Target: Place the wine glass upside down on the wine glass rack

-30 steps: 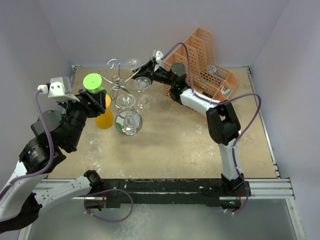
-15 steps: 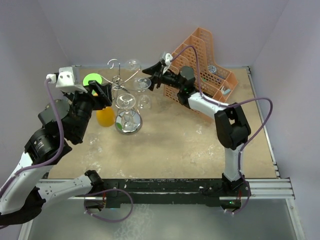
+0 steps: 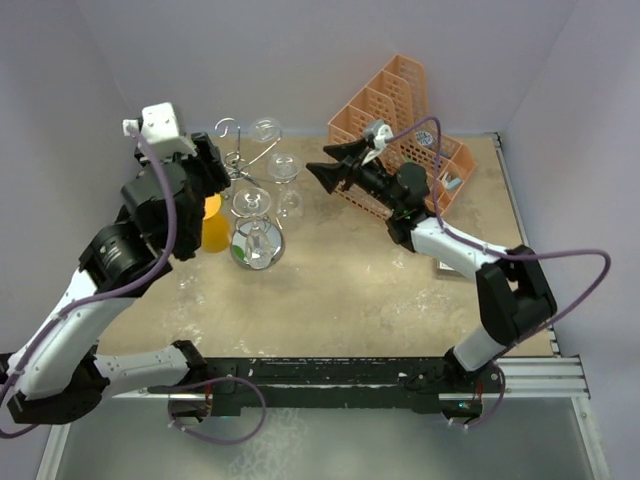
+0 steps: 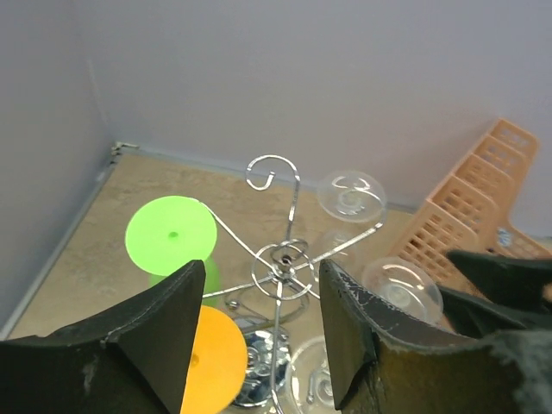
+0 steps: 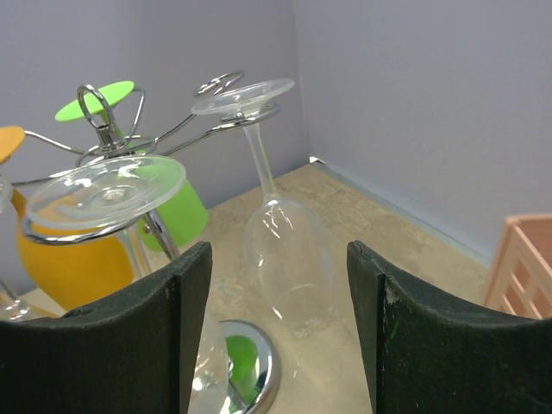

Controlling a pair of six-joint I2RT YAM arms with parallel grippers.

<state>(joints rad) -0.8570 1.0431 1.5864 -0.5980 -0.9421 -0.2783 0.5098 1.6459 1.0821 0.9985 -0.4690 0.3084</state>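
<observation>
Now the right fingers (image 5: pixel 129 345), apart like the left fingers (image 4: pixel 138 345), are withdrawn from the wine glass (image 5: pixel 280 250) (hung inverted).

Wine glass rack (image 4: pixel 282 259): one, silver wire on a round shiny base.
Clear wine glasses (image 4: pixel 349 194): three, each hanging upside down from the rack.
Green glass (image 4: pixel 171 235): one, on the rack too.
Orange glass (image 4: pixel 216 354): one, beside the green one.
Glasses altogether: five, as far as I can count from here.
Orange mesh organiser (image 3: pixel 400 110): one.
Robot arms: two, the left arm (image 3: pixel 130 250) and the right arm (image 3: pixel 450 245).
Grippers: two, the left gripper (image 4: pixel 261 310) and the right gripper (image 5: pixel 278 285), with two fingers each.
</observation>
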